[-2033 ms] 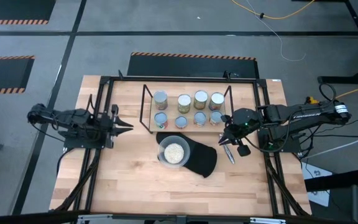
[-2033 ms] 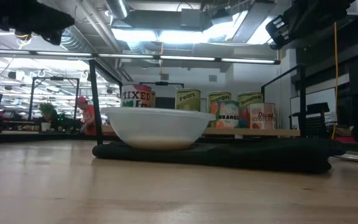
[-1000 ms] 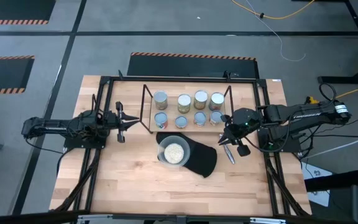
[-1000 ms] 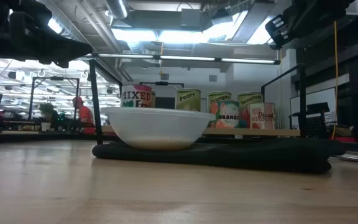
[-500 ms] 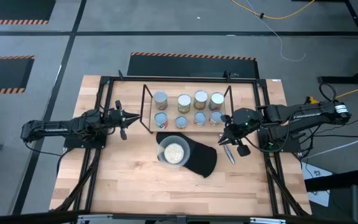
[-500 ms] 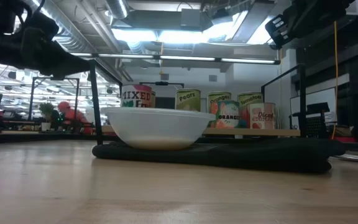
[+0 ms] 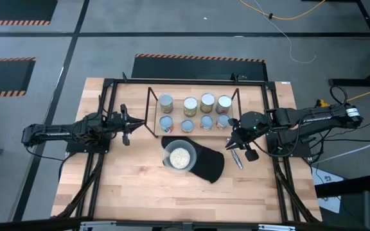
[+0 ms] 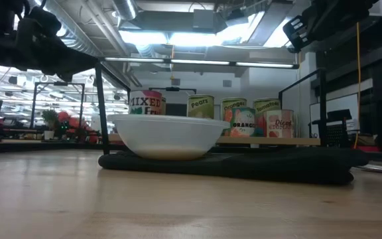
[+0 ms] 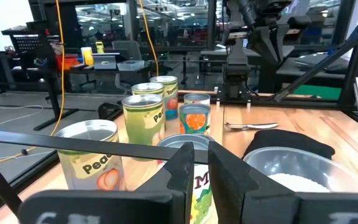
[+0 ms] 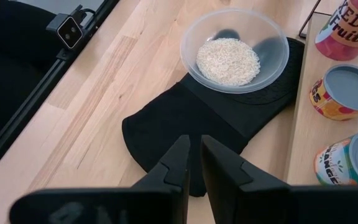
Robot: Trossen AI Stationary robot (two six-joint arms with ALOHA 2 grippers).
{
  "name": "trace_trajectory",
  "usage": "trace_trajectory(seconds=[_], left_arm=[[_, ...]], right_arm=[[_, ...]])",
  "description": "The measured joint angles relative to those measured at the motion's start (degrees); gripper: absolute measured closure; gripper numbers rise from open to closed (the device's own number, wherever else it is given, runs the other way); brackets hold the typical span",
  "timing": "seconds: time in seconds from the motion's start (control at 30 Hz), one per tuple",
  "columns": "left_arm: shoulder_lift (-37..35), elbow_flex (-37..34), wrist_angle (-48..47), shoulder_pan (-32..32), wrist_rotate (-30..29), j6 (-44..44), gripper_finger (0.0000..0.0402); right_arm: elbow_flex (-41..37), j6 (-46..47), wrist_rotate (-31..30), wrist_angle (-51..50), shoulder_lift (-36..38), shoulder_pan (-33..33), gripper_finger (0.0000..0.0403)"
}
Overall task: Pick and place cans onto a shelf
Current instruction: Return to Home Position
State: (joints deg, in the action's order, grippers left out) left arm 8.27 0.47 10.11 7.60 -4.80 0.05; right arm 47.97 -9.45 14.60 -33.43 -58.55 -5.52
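Eight cans stand upright in two rows on the black rod shelf (image 7: 153, 114): a far row (image 7: 190, 104) and a near row (image 7: 187, 125). In the low view their labels (image 8: 243, 122) show behind the bowl. My left gripper (image 7: 133, 123) is shut and empty, level, just off the shelf's left end; its wrist view looks along the can rows (image 9: 145, 115). My right gripper (image 7: 236, 142) is shut and empty, off the shelf's right end above the mat's edge (image 10: 185, 124).
A clear bowl of pale grains (image 7: 180, 156) sits on a flat black mat (image 7: 209, 165) just in front of the shelf. A metal spoon (image 7: 237, 159) lies right of the mat. Black frame rails (image 7: 101, 109) run along the table's left and right sides.
My left gripper has shifted a little toward the table's far edge beside the shelf's left end and has turned about its own axis. The right arm and the cans have kept still.
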Motion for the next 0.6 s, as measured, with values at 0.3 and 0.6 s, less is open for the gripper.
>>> trace_trajectory(seconds=[0.3,0.6], left_arm=[[0.00,0.00,-0.13,0.00,4.27,0.48,0.0362],[0.00,0.00,-0.83,-0.01,7.31,0.50,0.0362]], right_arm=[[-0.02,3.55,0.63,6.17,0.61,0.00,0.0358],[-0.02,10.76,2.08,7.40,9.18,-0.04,0.0358]])
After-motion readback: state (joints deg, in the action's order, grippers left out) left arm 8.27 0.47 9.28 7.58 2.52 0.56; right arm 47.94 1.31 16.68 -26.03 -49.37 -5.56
